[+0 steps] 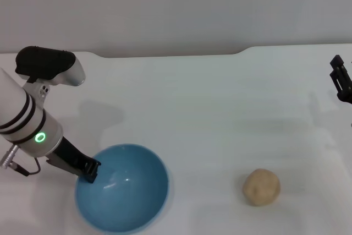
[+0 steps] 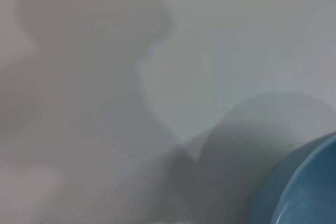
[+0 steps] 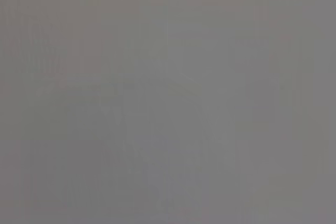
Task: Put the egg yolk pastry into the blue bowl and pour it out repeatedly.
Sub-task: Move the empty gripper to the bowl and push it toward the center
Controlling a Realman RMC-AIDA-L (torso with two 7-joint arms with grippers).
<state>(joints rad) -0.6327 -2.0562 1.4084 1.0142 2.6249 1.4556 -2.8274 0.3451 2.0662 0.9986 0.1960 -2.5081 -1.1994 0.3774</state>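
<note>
The egg yolk pastry point(image 1: 261, 186), a small tan ball, lies on the white table to the right of the blue bowl point(image 1: 124, 191), well apart from it. The bowl's glossy inside holds nothing. My left gripper point(image 1: 89, 171) is at the bowl's left rim, its black fingers clamped over the edge. A slice of the bowl's outer wall point(image 2: 302, 187) shows in the left wrist view. My right gripper point(image 1: 341, 81) hangs at the far right edge of the head view, away from both things and only partly in view. The right wrist view shows only plain grey.
The white table point(image 1: 209, 114) runs back to a grey wall. The bowl sits close to the table's front edge.
</note>
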